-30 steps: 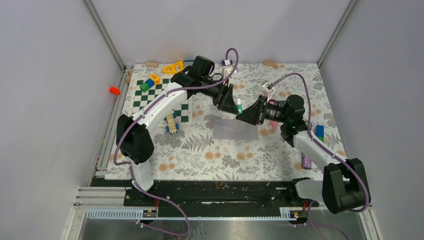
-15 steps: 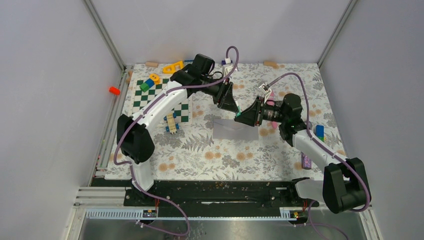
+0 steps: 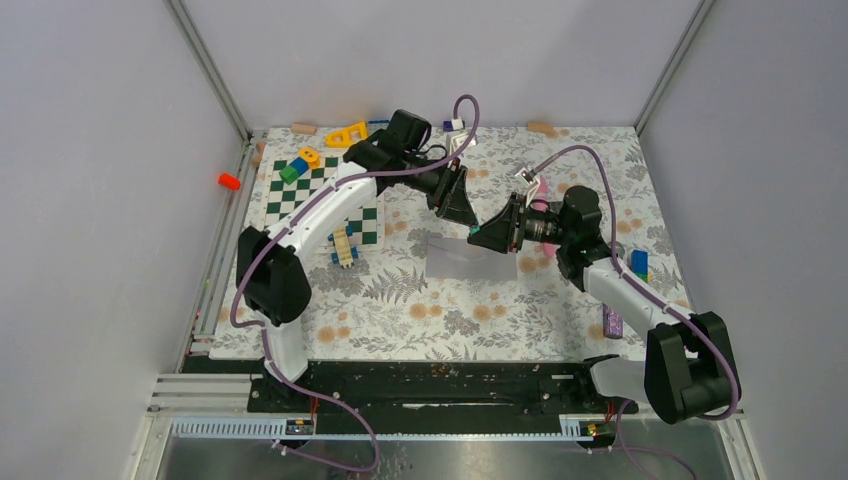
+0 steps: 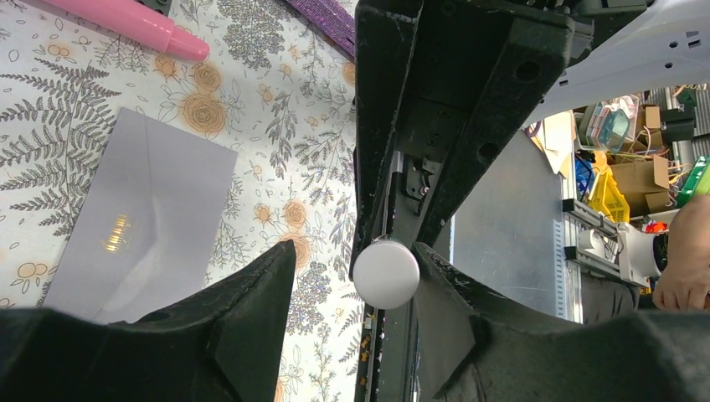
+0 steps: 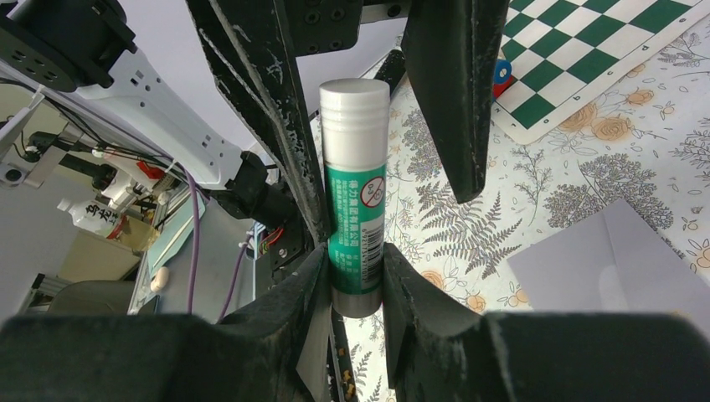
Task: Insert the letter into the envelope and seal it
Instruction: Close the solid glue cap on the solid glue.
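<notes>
My left tool [image 4: 356,270] stands part open around the white cap [image 4: 386,274] of the glue stick [image 5: 355,193], one finger against it and the other apart, so nothing is clamped. I judge it is there to pull the cap off. The envelope [image 3: 465,258] lies flat mid-bench just below, ready for gluing. My right tool [image 5: 356,276] is clamped on the stick's green body, holding it up for uncapping. The bench [image 3: 400,300] wears a flowered cloth, and plain pale walls [image 3: 100,150] close it in.
</notes>
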